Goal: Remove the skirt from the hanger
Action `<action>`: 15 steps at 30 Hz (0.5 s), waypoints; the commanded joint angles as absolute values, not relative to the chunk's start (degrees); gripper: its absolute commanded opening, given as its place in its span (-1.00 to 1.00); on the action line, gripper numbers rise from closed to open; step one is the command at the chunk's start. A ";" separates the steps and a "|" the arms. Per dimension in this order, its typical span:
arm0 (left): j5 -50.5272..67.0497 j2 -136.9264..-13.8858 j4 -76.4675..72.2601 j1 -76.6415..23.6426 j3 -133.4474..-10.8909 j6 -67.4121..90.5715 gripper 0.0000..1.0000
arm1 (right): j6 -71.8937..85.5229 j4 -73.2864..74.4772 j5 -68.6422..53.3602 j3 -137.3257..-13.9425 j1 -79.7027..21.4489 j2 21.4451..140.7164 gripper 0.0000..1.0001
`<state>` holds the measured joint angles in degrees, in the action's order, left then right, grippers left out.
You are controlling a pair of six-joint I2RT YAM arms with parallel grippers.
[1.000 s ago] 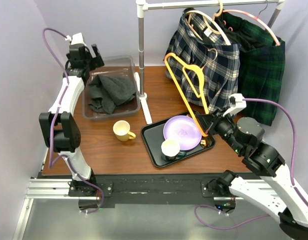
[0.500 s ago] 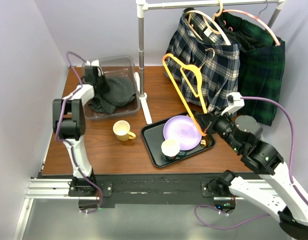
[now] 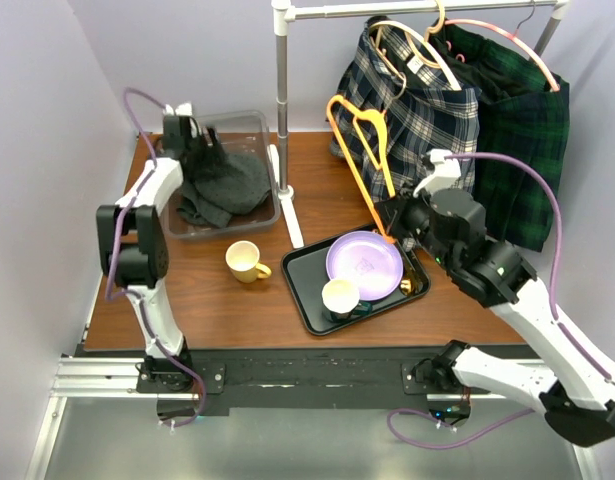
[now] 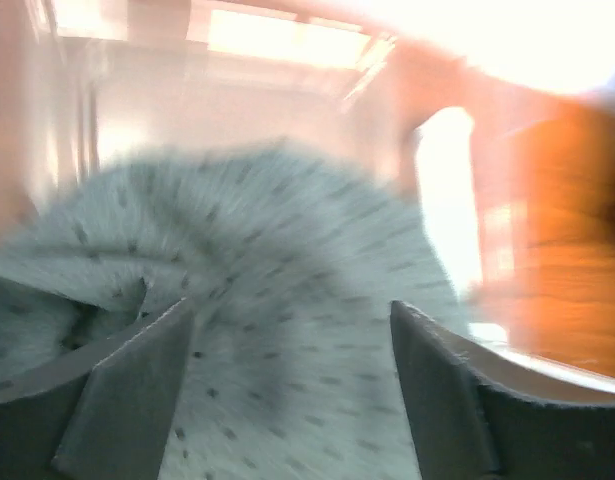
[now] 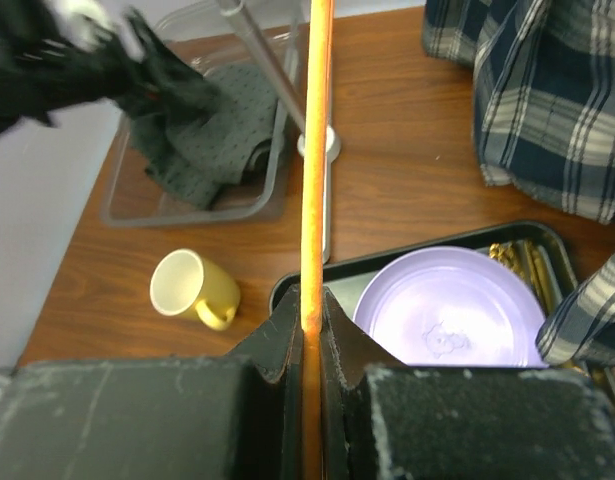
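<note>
A grey dotted skirt (image 3: 232,185) lies crumpled in a clear plastic bin (image 3: 259,124) at the back left. It fills the left wrist view (image 4: 287,230) and shows in the right wrist view (image 5: 212,135). My left gripper (image 3: 201,150) hovers over it, open, with the cloth between and below the fingers (image 4: 292,320). My right gripper (image 3: 392,224) is shut on the lower bar of a bare orange hanger (image 3: 371,150), holding it upright above the tray. In the right wrist view the bar (image 5: 315,150) runs straight up from the closed gripper (image 5: 307,300).
A clothes rack pole (image 3: 282,100) stands mid-table. A plaid skirt (image 3: 417,110) and a dark green skirt (image 3: 522,130) hang on the rail. A black tray (image 3: 305,300) holds a purple plate (image 3: 365,262) and a cup (image 3: 339,296). A yellow mug (image 3: 247,262) lies beside it.
My left gripper has swung from the bin's left side to over the grey skirt. My right arm has moved back and left, carrying the orange hanger closer to the rack.
</note>
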<state>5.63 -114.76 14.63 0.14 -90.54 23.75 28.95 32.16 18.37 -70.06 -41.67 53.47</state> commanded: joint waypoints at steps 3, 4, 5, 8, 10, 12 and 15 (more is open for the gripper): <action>6.33 -94.78 18.20 -1.93 -96.60 20.14 0.82 | 23.21 29.71 26.10 -78.82 -41.75 58.44 -1.00; 4.94 -92.66 18.02 -3.33 -93.98 19.34 0.85 | 21.64 28.31 26.45 -79.36 -41.75 58.88 -1.00; 3.70 -90.55 17.23 -4.21 -92.30 18.55 0.89 | 21.10 27.52 26.72 -79.80 -41.66 59.50 -1.00; 1.05 -80.11 13.99 -7.99 -84.13 15.74 1.00 | 18.81 24.70 26.11 -82.08 -41.75 60.90 -1.00; 6.92 -76.40 11.18 -8.61 -77.39 14.86 1.00 | 17.41 23.12 26.28 -82.88 -41.75 62.31 -1.00; 12.79 -72.00 6.69 -8.70 -73.41 15.64 1.00 | 16.18 22.50 26.10 -84.46 -41.75 64.41 -1.00; 16.16 -67.07 1.24 -9.31 -66.46 17.05 1.00 | 13.46 20.57 26.72 -85.43 -41.75 66.44 -1.00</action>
<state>9.13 -69.17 7.64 -9.19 -74.72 17.30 18.39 27.38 24.60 -82.26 -41.67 64.36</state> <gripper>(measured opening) 0.997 0.051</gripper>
